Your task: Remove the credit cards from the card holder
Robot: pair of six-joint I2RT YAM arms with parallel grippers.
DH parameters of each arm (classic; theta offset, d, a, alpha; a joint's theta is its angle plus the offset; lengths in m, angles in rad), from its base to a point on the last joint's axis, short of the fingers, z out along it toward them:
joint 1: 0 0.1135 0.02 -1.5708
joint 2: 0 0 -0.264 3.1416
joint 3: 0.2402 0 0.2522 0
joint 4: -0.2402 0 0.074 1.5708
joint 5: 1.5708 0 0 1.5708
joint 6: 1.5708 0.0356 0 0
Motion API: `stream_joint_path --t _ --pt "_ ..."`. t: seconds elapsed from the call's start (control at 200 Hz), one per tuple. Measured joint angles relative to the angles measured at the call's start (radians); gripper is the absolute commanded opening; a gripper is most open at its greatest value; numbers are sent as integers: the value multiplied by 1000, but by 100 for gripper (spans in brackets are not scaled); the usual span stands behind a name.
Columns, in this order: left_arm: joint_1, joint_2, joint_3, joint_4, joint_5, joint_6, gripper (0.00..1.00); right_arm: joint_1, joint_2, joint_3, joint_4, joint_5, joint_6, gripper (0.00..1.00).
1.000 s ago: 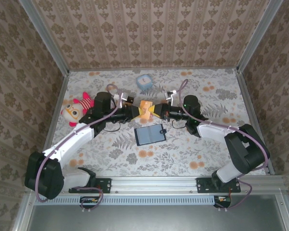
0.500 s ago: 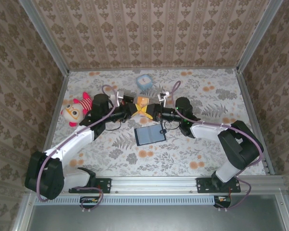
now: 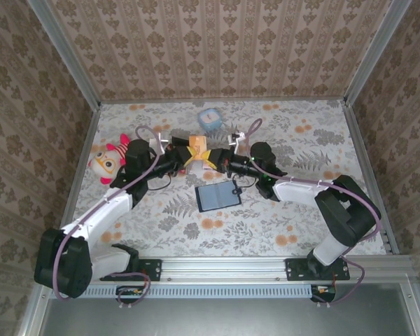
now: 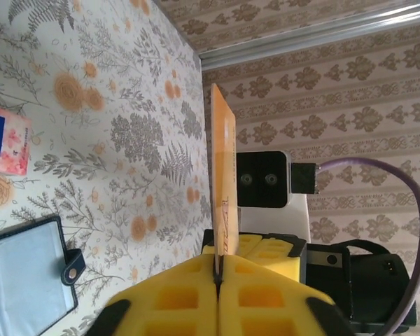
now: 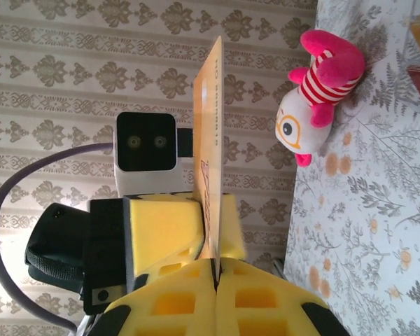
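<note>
card holder [image 3: 217, 197] open flat on desk [image 3: 280, 217], grey-blue inside up; just beyond, left hand [image 3: 187, 155] and right hand [image 3: 211, 158] both clenched on one orange credit card [image 3: 195, 145] between them; plush toy [image 3: 110, 157] at left; blue box [image 3: 208, 117] farthest

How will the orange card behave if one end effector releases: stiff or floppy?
Likely stiff: the orange card stands straight, edge-on, out of the left end effector, no bend visible. Probably light, being so thin. It may pivot in the right end effector, pinched at one edge.
</note>
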Motion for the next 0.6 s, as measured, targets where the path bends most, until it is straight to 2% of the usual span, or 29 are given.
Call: stream_joint_path --t 0.1,0.18,0.45,0.6 --pt "22 -11 0 -74 -24 25 65 6 13 59 -62 15 -52 0" --pt "53 -26 6 -177 -55 63 80 9 19 119 -170 21 -134 0" --pt "222 -48 39 -536 -137 274 100 32 130 441 -694 72 -649 0" --pt "307 -51 27 -634 -161 356 100 40 233 571 -902 114 -932 0"
